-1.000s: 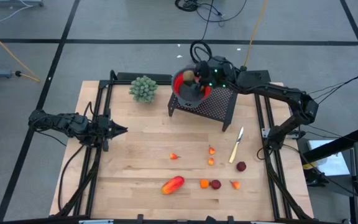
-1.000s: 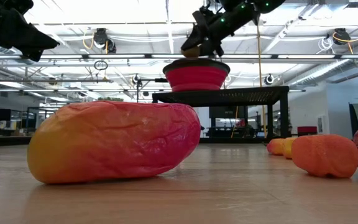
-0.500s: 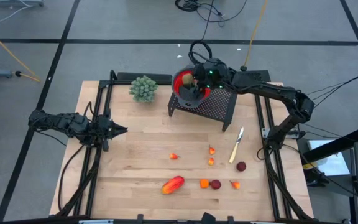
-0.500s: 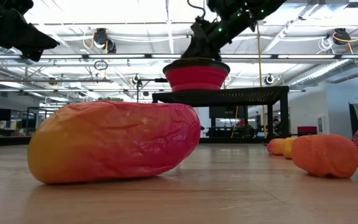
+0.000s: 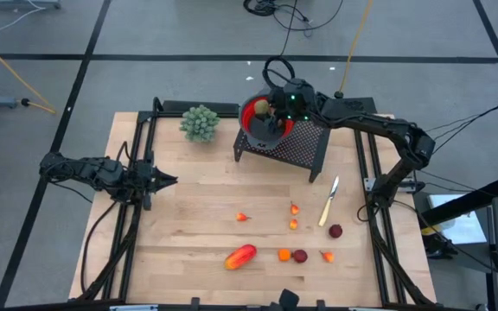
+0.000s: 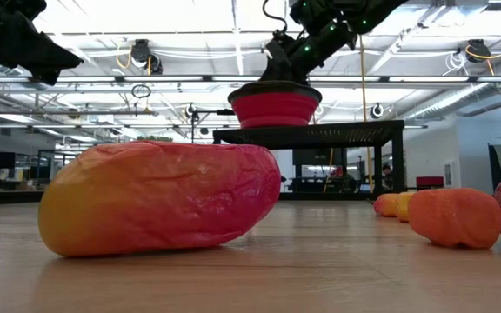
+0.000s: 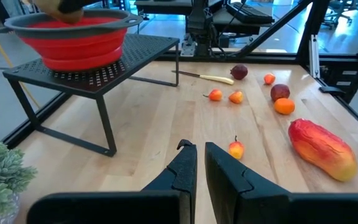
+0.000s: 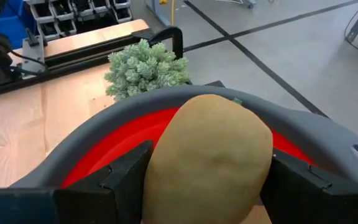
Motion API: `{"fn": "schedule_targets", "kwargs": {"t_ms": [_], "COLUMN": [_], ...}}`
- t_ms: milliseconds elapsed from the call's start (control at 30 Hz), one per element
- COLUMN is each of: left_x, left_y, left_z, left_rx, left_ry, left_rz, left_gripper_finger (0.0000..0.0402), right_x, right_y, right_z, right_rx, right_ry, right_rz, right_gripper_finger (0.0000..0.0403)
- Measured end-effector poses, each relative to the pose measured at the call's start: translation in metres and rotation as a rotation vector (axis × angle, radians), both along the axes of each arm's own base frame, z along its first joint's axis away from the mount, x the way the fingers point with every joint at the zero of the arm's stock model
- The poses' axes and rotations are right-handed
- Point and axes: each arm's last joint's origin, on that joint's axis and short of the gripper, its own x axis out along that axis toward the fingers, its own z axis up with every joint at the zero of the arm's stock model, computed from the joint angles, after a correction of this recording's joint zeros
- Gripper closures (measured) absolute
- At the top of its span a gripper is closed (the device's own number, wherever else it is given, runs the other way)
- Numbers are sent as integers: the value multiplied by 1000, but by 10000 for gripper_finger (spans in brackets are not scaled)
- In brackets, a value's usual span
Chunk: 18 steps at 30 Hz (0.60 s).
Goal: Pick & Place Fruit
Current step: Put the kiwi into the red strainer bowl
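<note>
Right gripper [image 8: 207, 180] clamps an olive-brown oval fruit [image 8: 209, 158] over the red bowl [image 5: 261, 121] on the black mesh stand [image 5: 296, 145] — left gripper [image 7: 199, 163], fingers nearly together, waits at the table's left

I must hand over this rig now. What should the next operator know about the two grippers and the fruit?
Right gripper: part open around the olive-brown fruit, over the red bowl on the black stand; not released.
Left gripper: shut, holding nothing, waiting at the table's left side.
Left on the table: long red-orange fruit and several small fruits, among them a dark-red one beside the knife.
What else is in the bowl cannot be seen.
</note>
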Motion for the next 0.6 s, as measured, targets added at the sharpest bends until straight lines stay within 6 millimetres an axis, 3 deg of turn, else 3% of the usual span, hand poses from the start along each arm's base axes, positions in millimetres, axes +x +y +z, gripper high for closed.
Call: {"fn": "schedule_targets", "kwargs": {"t_ms": [300,600], "left_x": [0,0], "left_y": [0,0], "left_z": [0,0], "left_rx": [26,25], "left_ry": [1,1], "left_rz": [-6,-6], "left_gripper_finger": [371,371], "right_x": [-1,0], "right_y": [3,4], "right_z": [-13,-13], "right_rx": [24,16], "right_ry": [32,17], "right_rz": [2,6], "right_gripper_finger": [156,156]}}
